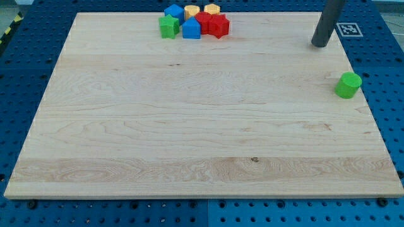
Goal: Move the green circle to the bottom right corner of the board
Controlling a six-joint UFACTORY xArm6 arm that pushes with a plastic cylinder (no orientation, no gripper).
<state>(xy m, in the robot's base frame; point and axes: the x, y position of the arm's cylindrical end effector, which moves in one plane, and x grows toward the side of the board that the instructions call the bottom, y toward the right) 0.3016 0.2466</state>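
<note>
The green circle [348, 85], a short green cylinder, stands near the board's right edge, in the upper half of the view. My tip [320, 45] is at the view's upper right, above and to the left of the green circle, a clear gap away from it. The dark rod runs up out of the view's top. The wooden board [189, 126] fills most of the view.
A cluster of blocks sits at the board's top edge: a green block [168, 26], a blue block [191, 29], another blue block [173, 11], a red star-like block [218, 26], a red block [204, 21], and yellow blocks [211, 9] behind.
</note>
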